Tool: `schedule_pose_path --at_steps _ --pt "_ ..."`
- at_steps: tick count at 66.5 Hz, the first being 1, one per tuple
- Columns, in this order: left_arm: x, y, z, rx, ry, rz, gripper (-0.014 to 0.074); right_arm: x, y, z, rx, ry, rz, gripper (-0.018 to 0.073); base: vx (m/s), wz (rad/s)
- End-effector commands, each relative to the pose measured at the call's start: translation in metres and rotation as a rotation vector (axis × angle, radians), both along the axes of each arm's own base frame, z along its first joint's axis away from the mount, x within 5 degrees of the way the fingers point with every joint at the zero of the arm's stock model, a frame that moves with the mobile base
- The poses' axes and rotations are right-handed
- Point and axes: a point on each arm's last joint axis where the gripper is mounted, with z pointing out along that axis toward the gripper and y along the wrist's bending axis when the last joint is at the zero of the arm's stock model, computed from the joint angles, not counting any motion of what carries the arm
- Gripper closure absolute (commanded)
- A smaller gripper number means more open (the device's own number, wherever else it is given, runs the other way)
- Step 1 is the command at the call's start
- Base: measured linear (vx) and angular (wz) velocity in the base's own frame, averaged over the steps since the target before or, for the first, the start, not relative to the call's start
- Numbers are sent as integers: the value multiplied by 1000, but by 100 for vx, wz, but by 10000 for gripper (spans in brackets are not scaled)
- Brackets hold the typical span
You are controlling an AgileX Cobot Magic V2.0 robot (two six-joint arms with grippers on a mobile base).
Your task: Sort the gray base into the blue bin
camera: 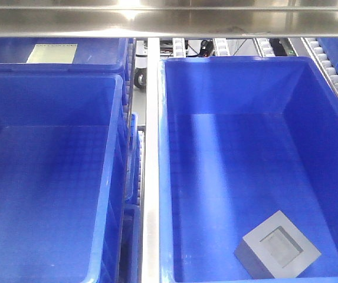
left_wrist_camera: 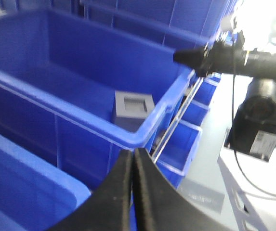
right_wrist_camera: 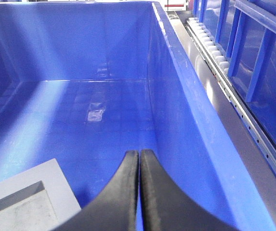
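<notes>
The gray base [camera: 278,247] lies recess-up on the floor of the right-hand blue bin [camera: 164,147], near its front right corner. The left wrist view shows the gray base [left_wrist_camera: 134,108] inside the blue bin [left_wrist_camera: 80,108], close to the corner. My left gripper [left_wrist_camera: 132,153] is shut and empty, outside and above the rim. My right gripper [right_wrist_camera: 139,153] is shut and empty, outside the blue bin [right_wrist_camera: 176,96], in front of it. Neither gripper shows in the front view.
A second large blue crate [camera: 39,177] stands left, past a steel divider [camera: 152,177]. Behind it sits a crate with a pale card [camera: 52,53]. A steel bar [camera: 157,20] crosses the top. Roller rails [camera: 334,76] run at the right. No arm reaches over the rim.
</notes>
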Motion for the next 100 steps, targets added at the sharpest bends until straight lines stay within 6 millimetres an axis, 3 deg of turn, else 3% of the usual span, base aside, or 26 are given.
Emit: schedule_pose_path --at_steps 1,48,55,64,90,100 --pt "-2 4 14 -96 -39 6 604 2 0 3 -20 -37 -2 564 0 0" --pt "-2 4 13 -99 -41 6 604 2 0 3 -20 -37 -2 564 0 0" --pt "1 5 13 -91 -109 33 604 2 0 3 -20 -37 -2 564 0 0" --pt "7 11 8 -85 -248 160 604 2 0 3 -20 -37 -2 564 0 0" --pt "10 34 -33 -37 -292 692 604 2 0 3 -20 -37 -2 564 0 0" --pt "14 39 -38 -1 -284 866 604 2 0 3 -20 -37 -2 564 0 0"
